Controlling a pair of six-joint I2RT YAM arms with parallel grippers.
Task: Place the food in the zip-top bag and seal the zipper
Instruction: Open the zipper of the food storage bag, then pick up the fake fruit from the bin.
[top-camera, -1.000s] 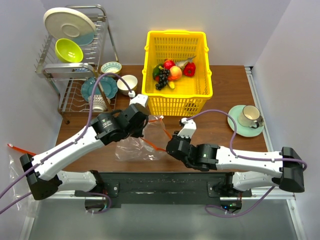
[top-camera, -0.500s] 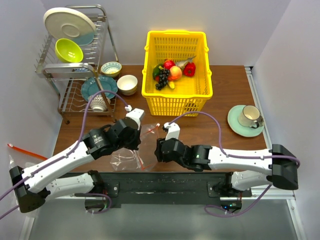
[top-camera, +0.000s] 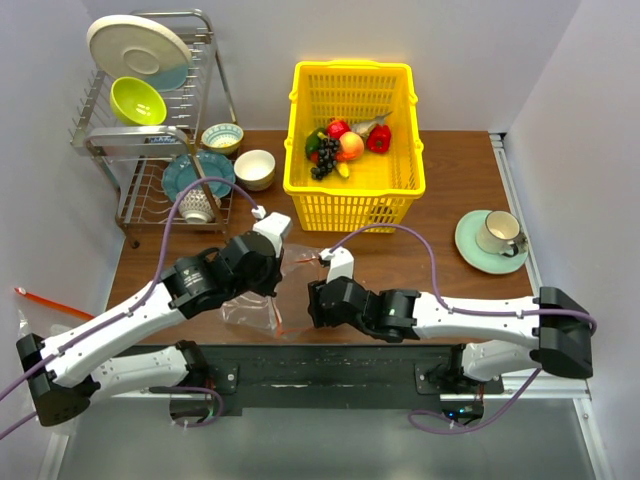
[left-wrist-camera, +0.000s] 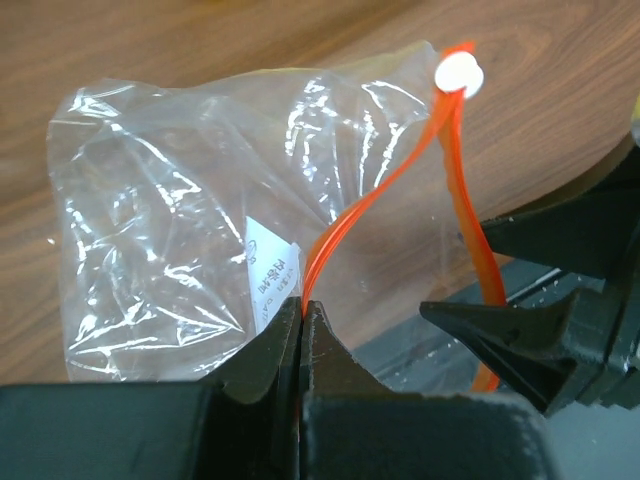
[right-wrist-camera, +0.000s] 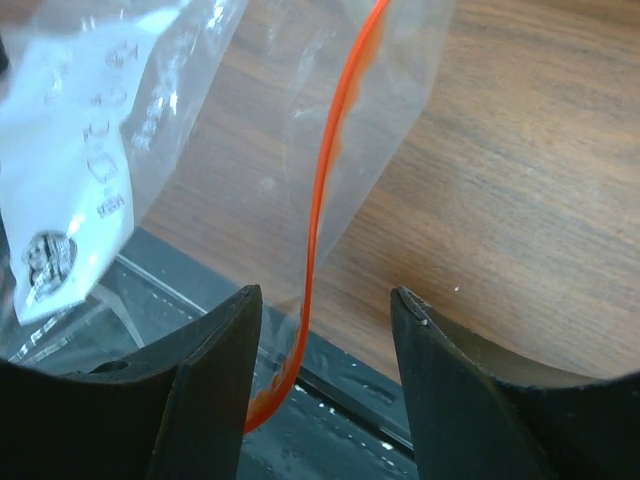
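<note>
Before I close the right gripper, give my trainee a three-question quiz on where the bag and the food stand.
1. True or false: the left gripper is shut on the zipper of the zip-top bag.
2. Where is the food? A: in the zip-top bag. B: in the yellow basket. C: on the green saucer.
3. Fill the gap: the right gripper is ____, one jaw on either side of the zipper.

Key: 1 true; 2 B; 3 open.
</note>
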